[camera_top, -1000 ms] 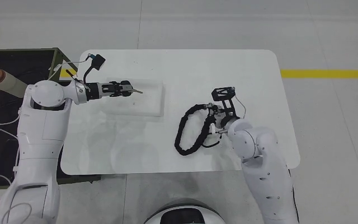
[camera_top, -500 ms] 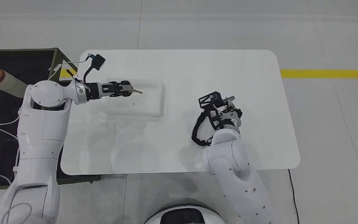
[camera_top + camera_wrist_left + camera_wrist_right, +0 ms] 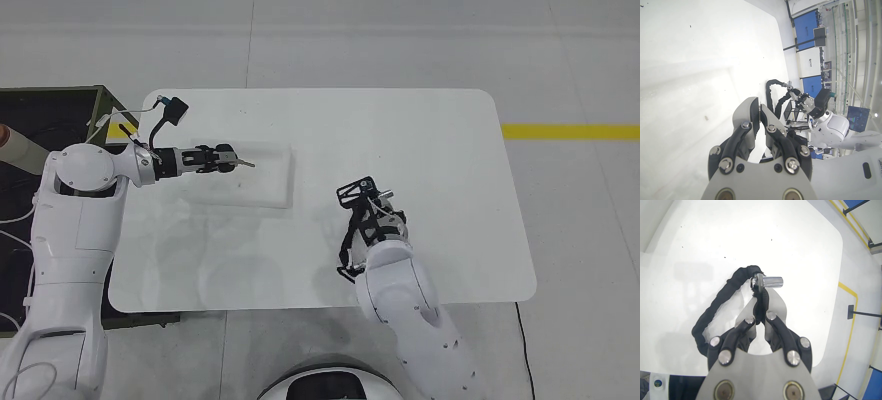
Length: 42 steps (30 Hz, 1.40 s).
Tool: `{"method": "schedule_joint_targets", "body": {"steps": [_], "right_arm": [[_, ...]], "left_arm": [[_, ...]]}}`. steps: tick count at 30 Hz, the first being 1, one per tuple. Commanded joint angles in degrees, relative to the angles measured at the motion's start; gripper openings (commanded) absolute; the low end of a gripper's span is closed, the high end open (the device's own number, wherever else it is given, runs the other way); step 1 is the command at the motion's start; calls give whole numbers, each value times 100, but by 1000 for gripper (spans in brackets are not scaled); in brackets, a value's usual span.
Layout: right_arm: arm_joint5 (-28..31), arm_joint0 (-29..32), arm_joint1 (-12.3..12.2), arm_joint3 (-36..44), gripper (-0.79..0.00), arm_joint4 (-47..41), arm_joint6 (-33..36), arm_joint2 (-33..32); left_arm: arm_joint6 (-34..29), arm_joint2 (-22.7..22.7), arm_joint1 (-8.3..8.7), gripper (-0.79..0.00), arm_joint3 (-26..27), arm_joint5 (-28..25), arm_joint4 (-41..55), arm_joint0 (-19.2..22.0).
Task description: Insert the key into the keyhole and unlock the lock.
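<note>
From above, the left pincer (image 3: pixel 230 159) at the table's (image 3: pixel 450 130) ten o'clock is clenched on the one key (image 3: pixel 245 163), with the right pincer (image 3: pixel 375 205) well apart at its four o'clock. The left wrist view has the key nipped edge-on. The right wrist view has that pincer gripping the one chain lock (image 3: pixel 716 300) beside its chrome barrel (image 3: pixel 772 281); I reckon lining key tip to barrel end comes next.

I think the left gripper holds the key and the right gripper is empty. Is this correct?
Not quite: the right gripper is shut on the black chain lock, just below its silver cylinder, as the right wrist view shows. The left gripper does hold the key.
</note>
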State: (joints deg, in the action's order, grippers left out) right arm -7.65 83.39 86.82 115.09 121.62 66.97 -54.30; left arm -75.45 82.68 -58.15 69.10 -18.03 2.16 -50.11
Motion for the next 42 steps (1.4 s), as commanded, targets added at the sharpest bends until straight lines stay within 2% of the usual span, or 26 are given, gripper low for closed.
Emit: {"method": "schedule_joint_targets", "body": {"steps": [1, 4, 7, 10, 13, 17, 20, 23, 25, 30, 36, 37, 40, 42], "right_arm": [[37, 256, -9, -43, -785, 2040, -524, 316], [-58, 390, 19, -222, -785, 3844, -786, 806], [-251, 279, 19, -619, -785, 5286, -979, 967], [-226, -50, -74, -817, -785, 5438, -1039, 1193], [3, -768, -385, -1161, -785, 5438, -953, 1671], [654, -1773, -791, -1610, -785, 5438, 381, 2898], [545, -2135, -945, -1510, -785, 5438, 1203, 3549], [166, -2212, -1034, -1285, -785, 5438, 1552, 3690], [-319, -2108, -1070, -1093, -785, 5438, 1588, 3592], [-1873, -1379, -1104, -593, -785, 5420, 1093, 3024], [-3261, -611, -994, -154, -785, 3782, -385, 2276], [-3433, -559, -975, -115, -785, 3212, -803, 2180], [-3502, -450, -935, 25, -785, 1761, -1729, 1976], [-3329, -364, -913, 65, -785, 848, -2321, 1796]], "left_arm": [[0, 0, 0, -785, 0, 0, 0, 0], [0, 0, 0, -785, 0, 0, 0, 0], [0, 0, 0, -785, 0, 0, 0, 0], [0, 0, 0, -785, 0, 0, 0, 0], [0, 0, 0, -785, 0, 0, 0, 0], [0, 0, 0, -785, 0, 0, 0, 0], [0, 0, 0, -785, 0, 0, 0, 0], [0, 0, 0, -785, 0, 0, 0, 0], [0, 0, 0, -785, 0, 0, 0, 0], [0, 0, 0, -785, 0, 0, 0, 0], [0, 0, 0, -785, 0, 0, 0, 0], [0, 0, 0, -785, 0, 0, 0, 0], [0, 0, 0, -785, 0, 0, 0, 0], [0, 0, 0, -785, 0, 0, 0, 0]]}}
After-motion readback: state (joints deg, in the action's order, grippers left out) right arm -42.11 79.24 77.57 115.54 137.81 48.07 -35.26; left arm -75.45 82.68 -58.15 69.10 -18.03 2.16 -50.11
